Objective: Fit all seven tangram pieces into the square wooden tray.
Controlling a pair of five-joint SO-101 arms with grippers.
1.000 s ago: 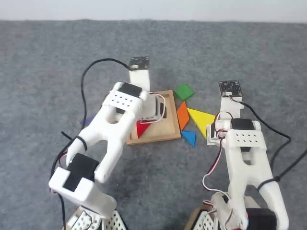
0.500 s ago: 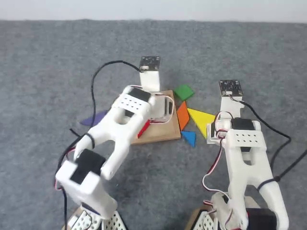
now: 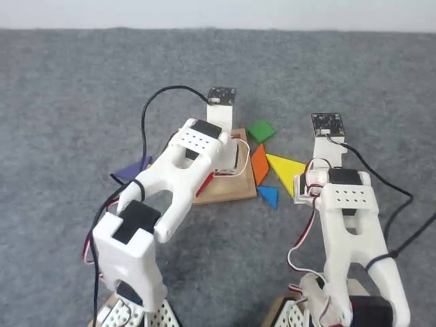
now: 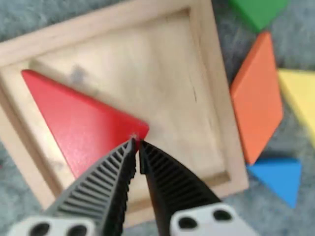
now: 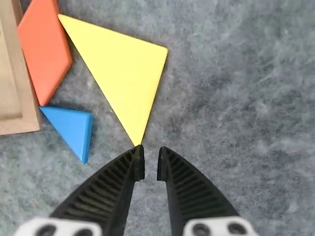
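high: overhead, far | wrists: close, downward | shared: orange piece (image 4: 256, 98), probably tray (image 5: 12, 73) edge

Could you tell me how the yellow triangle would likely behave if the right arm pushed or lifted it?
The yellow triangle looks flat and rigid, so it should slide, not roll or tip. The fuzzy mat probably drags on it, so an off-centre push may turn it. Its thin edges likely make pinching awkward.

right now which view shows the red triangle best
The left wrist view: the red triangle lies flat in the wooden tray, almost wholly visible, the left gripper over one corner. The high view gives a red sliver under the left arm. The right wrist view faces the yellow triangle outside the tray.
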